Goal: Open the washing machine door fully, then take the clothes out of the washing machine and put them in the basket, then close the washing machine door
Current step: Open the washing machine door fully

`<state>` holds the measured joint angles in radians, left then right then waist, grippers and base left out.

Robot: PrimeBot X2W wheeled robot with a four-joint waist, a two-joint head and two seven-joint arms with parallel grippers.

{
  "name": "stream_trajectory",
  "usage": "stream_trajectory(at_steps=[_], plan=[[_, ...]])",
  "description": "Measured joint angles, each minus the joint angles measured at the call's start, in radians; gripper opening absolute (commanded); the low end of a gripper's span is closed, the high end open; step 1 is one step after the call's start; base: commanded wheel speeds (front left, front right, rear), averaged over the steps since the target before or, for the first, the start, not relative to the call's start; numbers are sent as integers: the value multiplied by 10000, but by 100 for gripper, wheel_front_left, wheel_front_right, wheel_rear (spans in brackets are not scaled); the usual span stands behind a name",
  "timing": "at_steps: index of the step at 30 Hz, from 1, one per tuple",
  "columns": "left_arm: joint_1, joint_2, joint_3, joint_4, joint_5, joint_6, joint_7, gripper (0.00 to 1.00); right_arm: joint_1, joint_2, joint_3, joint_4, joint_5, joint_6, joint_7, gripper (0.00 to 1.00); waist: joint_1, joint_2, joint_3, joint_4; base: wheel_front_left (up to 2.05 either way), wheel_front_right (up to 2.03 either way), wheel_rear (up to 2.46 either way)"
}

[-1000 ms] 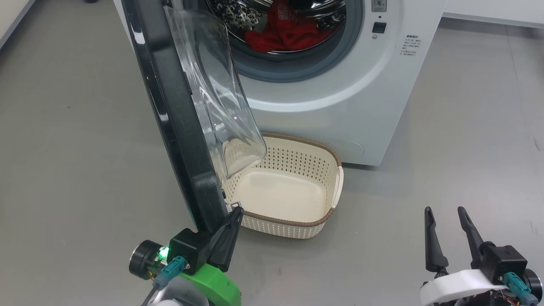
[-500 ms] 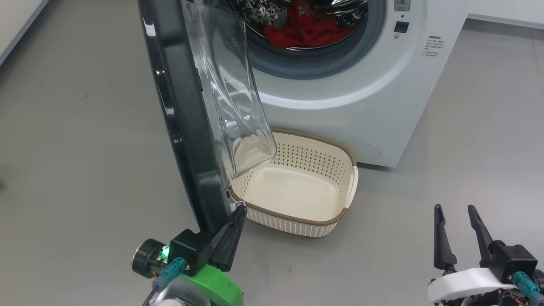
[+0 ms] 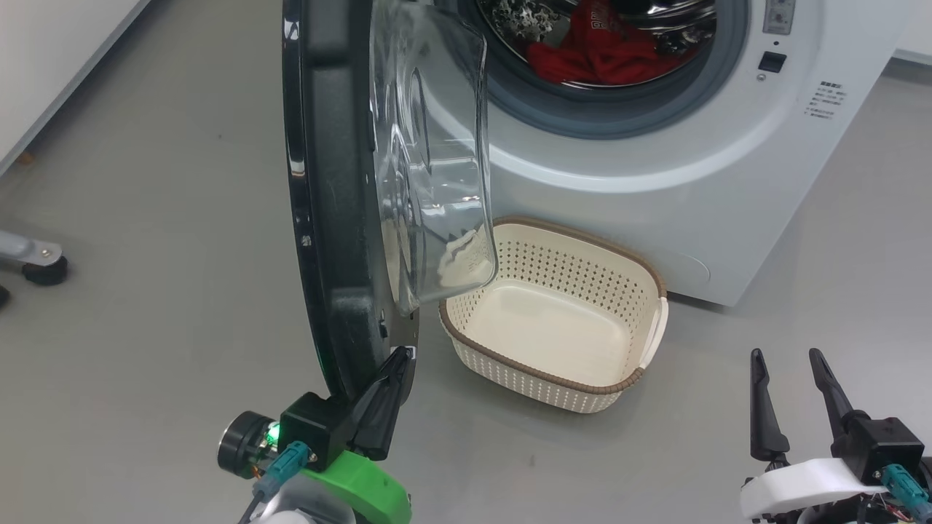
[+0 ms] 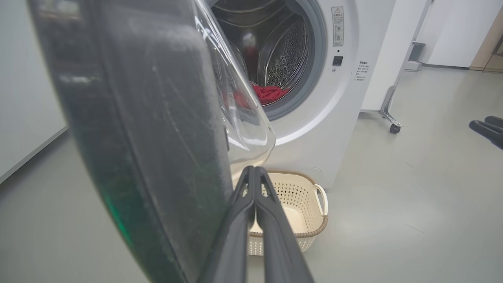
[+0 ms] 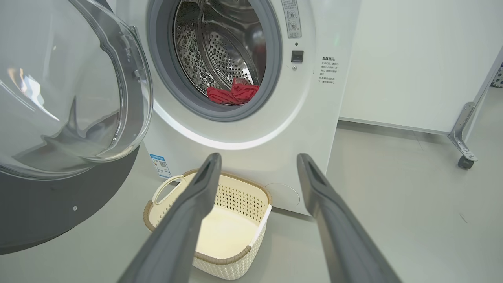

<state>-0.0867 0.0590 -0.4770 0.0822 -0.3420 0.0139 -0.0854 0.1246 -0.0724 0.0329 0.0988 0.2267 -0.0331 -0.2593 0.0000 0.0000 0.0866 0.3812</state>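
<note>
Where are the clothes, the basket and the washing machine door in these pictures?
the clothes (image 3: 604, 62): head view, middle of the red fabric.
the basket (image 3: 553, 331): head view, its bare inner floor.
the washing machine door (image 3: 335, 218): head view, its wide black rim.

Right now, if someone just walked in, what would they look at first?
Probably the big round black-rimmed glass washing machine door, swung open and standing edge-on in the middle-left of the head view, with the shut left claw at its bottom edge. Next, the bright red clothes in the steel drum at the top, and the empty cream plastic basket on the floor below.
</note>
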Motion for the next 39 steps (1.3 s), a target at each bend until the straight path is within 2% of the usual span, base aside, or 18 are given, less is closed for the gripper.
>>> stream_trajectory(at_steps=[8,14,25,39], plan=[[1,79,435,234,2,255,-215,0,5,-61,100,13,-98,84,0,100,0,0,-31,713,0,0,0],[6,270,828,393,2,431,-313,0,4,-44,410,48,-284,221,0,100,0,0,-144,956,0,0,0],[-15,451,1542,587,-75,568,-556,0,3,-79,477,38,-339,236,2,100,0,0,96,944,0,0,0],[-680,713,2731,1338,-449,780,-746,0,-173,-222,525,-226,-447,311,169,100,0,0,694,594,0,0,0]])
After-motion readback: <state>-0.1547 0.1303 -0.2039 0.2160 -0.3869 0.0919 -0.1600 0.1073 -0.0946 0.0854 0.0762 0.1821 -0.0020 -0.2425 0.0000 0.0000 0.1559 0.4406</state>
